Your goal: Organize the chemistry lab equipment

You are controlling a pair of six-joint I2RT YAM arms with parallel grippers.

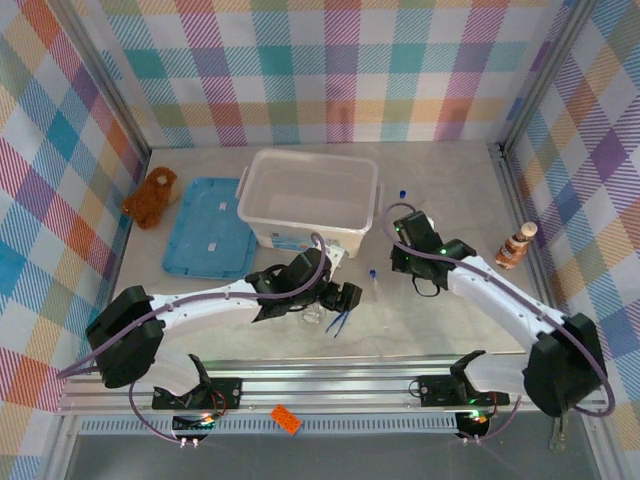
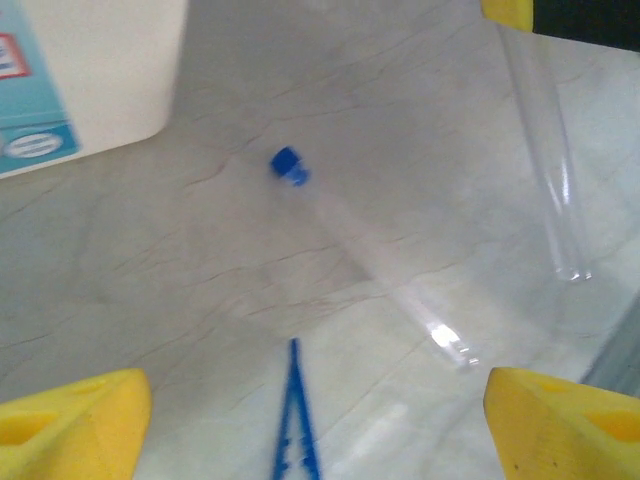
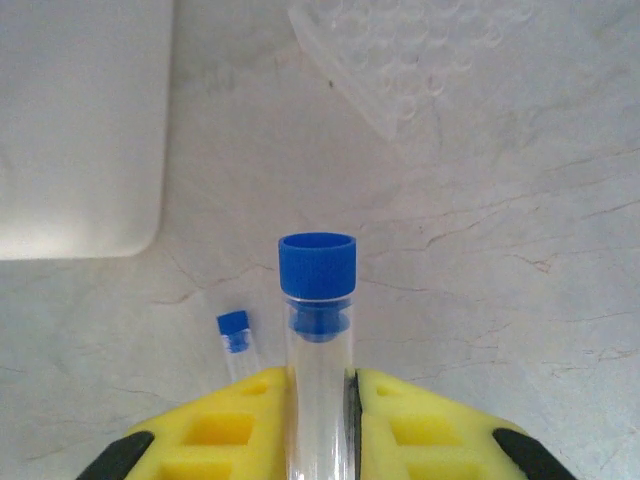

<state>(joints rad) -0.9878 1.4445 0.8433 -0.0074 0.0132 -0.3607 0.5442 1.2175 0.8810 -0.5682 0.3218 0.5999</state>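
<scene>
We've got right pincer (image 3: 320, 415) clamped on a capped tube (image 3: 318, 300); left pincer (image 2: 315, 425) gapes empty, loose tube (image 2: 375, 260) at twelve o'clock.

Clear, glossy test tube (image 3: 318, 400), matt blue plastic cap (image 3: 317, 263); yellow moulded plastic fingers (image 3: 420, 430); pale, veined, smooth desk (image 3: 520, 260).

The clear thin plastic test tube (image 3: 318, 400) has a blue cap (image 3: 317, 262); slim blue tweezers (image 2: 296, 420); translucent white plastic bin (image 1: 312, 195); light-blue flat lid (image 1: 208, 228); brown plush toy (image 1: 150, 196); pastel plaid walls (image 1: 330, 70).
</scene>
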